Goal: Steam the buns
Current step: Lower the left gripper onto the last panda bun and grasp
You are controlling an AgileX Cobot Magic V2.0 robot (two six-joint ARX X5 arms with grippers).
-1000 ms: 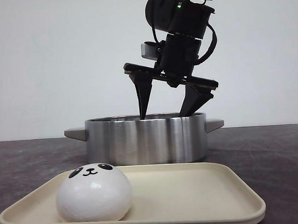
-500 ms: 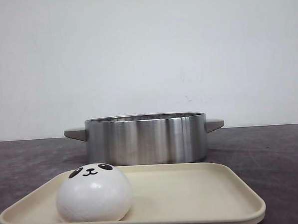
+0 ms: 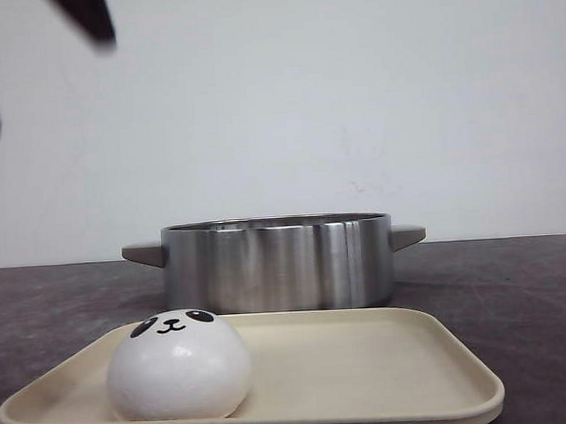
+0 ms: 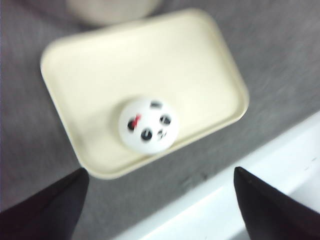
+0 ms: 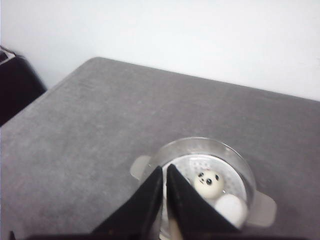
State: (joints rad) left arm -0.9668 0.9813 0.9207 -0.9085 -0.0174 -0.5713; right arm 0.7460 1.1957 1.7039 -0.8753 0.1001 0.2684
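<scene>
Front view: steel pot point(image 3: 277, 264) stands centre frame on the dark table point(image 3: 515, 285), a handle at each side. Its interior is hidden from this angle. In front of it, lower frame, the cream tray point(image 3: 368, 378) holds one panda bun point(image 3: 178, 366) at its left end, dome up, painted face on the top front, towards the camera. Two dark blurred tips of the left gripper point(image 3: 38, 63) show at upper left, well apart from each other and high above the tray.

Left wrist view: blurred. Looks down on the tray point(image 4: 100, 55) with the same bun point(image 4: 148, 125) near its lower-middle edge, face upward. The left gripper point(image 4: 160, 200) has its fingers point(image 4: 50, 205) at the two lower corners, spread wide, nothing between them.

Right wrist view: shows what the front view cannot, the pot point(image 5: 240, 165) from above, lower centre. Two buns are visible inside, touching or nearly so: one face up point(image 5: 208, 183), one plain white top point(image 5: 231, 207) beside it. More of the pot is hidden behind the right gripper point(image 5: 166, 172), whose fingers meet at the tips, closed with nothing held, high above the pot.
</scene>
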